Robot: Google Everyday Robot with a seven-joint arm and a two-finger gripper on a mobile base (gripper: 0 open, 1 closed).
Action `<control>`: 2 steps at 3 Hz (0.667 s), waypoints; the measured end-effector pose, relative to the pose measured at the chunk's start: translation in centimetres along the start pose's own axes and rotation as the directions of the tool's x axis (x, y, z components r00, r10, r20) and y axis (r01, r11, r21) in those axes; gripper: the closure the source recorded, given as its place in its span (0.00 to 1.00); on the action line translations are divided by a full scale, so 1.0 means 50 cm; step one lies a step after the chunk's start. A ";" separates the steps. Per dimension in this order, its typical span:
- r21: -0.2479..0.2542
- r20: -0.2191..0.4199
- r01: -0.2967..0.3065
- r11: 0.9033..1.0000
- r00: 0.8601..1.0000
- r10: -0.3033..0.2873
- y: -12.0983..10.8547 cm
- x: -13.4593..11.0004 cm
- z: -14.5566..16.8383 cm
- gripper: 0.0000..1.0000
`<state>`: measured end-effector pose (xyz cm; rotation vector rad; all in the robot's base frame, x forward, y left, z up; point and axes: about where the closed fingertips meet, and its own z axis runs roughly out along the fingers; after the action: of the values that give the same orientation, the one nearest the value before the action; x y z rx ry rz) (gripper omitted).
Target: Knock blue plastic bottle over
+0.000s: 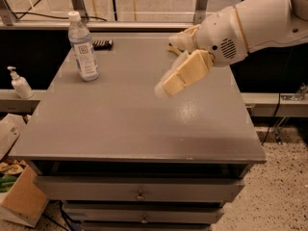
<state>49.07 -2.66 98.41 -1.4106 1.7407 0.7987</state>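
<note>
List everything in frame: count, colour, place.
blue plastic bottle: 1, clear bluish with a white cap, upright at the table's back left
small dark object: 1, black, on the table just behind the bottle; can't tell what it is
pump dispenser: 1, white, on the ledge left of the table
table: 1, grey, centre of view
drawers: 2 visible, grey, under the tabletop
cardboard box: 1, brown, on the floor at lower left
arm: 1, white, extends from the upper right
gripper: 1, cream, above the table's middle, right of the bottle and apart from it
</note>
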 end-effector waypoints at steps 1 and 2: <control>0.000 0.000 0.000 1.000 1.000 0.000 0.000 0.000 0.000 0.00; 0.019 0.053 0.015 1.000 0.998 -0.016 -0.011 0.005 0.031 0.00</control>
<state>49.84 -1.62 97.38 -1.3761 1.6908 0.8025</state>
